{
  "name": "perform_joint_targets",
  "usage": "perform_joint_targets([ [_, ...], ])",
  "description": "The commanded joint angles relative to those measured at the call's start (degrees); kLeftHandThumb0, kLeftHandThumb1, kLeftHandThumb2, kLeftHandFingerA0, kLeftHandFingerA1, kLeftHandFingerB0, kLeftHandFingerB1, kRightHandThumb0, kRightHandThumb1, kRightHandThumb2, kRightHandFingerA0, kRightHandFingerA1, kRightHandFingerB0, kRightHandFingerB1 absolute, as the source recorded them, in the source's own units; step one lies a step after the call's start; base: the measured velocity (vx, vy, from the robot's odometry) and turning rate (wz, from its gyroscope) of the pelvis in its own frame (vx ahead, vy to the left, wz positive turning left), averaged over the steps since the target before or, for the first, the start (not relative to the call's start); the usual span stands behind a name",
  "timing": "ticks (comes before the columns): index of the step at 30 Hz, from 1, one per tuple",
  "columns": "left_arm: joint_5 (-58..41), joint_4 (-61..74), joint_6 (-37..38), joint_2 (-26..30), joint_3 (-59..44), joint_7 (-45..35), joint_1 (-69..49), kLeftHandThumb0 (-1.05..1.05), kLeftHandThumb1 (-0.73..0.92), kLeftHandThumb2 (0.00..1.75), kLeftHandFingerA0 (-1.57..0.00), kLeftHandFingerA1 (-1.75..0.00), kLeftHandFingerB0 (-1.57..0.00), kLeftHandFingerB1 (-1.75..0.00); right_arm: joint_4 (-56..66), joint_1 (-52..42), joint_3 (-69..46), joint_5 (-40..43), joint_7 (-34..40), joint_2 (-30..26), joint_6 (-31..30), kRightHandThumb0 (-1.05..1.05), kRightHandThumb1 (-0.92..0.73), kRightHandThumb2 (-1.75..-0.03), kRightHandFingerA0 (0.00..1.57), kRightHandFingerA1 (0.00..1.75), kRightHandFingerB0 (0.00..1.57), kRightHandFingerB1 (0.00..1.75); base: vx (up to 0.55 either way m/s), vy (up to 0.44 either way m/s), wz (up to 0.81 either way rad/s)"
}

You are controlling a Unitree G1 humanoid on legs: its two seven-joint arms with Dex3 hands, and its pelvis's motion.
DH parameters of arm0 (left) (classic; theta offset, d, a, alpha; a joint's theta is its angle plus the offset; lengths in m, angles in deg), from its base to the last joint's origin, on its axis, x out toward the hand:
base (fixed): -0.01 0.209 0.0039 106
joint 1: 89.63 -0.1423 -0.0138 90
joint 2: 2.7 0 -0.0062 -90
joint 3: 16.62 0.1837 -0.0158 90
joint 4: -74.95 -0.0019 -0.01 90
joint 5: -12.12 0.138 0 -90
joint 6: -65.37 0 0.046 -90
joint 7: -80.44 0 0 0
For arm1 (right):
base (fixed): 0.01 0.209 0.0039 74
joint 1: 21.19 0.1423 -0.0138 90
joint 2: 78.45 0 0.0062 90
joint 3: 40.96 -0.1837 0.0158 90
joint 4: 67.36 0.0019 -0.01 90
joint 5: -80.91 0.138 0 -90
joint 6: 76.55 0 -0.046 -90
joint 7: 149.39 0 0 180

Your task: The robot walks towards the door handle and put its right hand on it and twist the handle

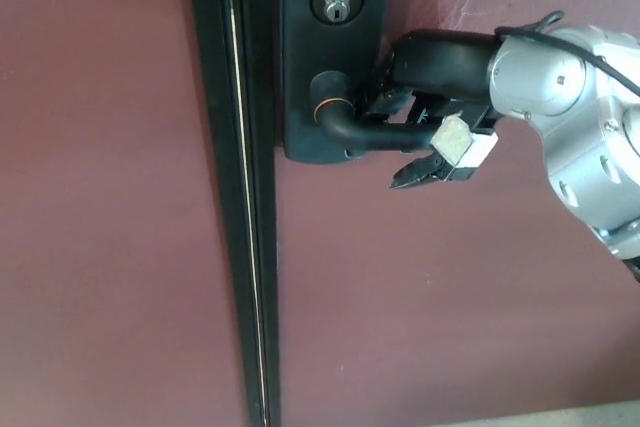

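My right hand (432, 137) is wrapped over the free end of the door handle (375, 132), a stiff, smooth dark metal lever just above frame centre, so I judge gripping far from the pivot gives best leverage without slipping.

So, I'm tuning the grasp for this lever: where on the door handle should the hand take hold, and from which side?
Probably the free end of the door handle, approached from the right, where the right hand sits: the bar runs horizontally from its pivot, so the tip likely gives most leverage.
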Motion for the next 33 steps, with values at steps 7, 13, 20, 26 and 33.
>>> perform_joint_targets([
  [7, 0.6, -0.1, 0.2, 0.6, 0.0, -0.4, -0.7, -0.27, 0.59, 0.58, -0.50, -0.41, -0.42, -0.36, 0.0, -4.2, -0.5, 1.2, -2.0, 1.0, 0.9, -0.15, -0.52, -0.55, 0.83, 0.52, 0.78, 0.51, 0.00, 0.000, 0.00],
  [13, 0.4, 0.3, -1.2, 0.3, 0.1, -0.8, 0.9, -0.41, 0.47, 0.74, -0.50, -0.54, -0.40, -0.47, 0.5, -4.0, -1.6, 1.6, -2.1, 1.1, 1.4, -0.14, -0.52, -0.55, 0.83, 0.52, 0.78, 0.52, 0.00, 0.000, 0.00],
  [20, 0.8, 0.0, -1.4, 0.0, 0.6, 0.0, 1.1, -0.33, 0.58, 0.57, -0.55, -0.43, -0.46, -0.37, 0.3, -3.3, -1.7, 1.2, -3.1, 0.9, 1.5, -0.28, -0.53, -0.56, 0.57, 0.44, 0.40, 0.37, 0.00, 0.000, 0.00],
  [26, 0.8, 0.4, -1.9, -0.1, 0.8, -0.4, 1.9, -0.41, 0.47, 0.74, -0.49, -0.53, -0.40, -0.48, -1.2, 1.2, -2.6, 1.7, -6.9, 0.3, 0.1, -0.73, -0.44, -0.77, 0.06, 0.32, 0.11, 0.30, 0.00, 0.000, 0.00],
  [33, 1.1, 0.3, -1.3, 0.2, 1.0, -0.3, 0.7, -0.41, 0.47, 0.74, -0.49, -0.53, -0.40, -0.48, 4.0, 0.3, -5.5, 1.7, -6.8, 0.4, -2.5, -0.70, -0.42, -0.78, 0.05, 0.23, 0.10, 0.28, 0.00, 0.000, 0.00],
])
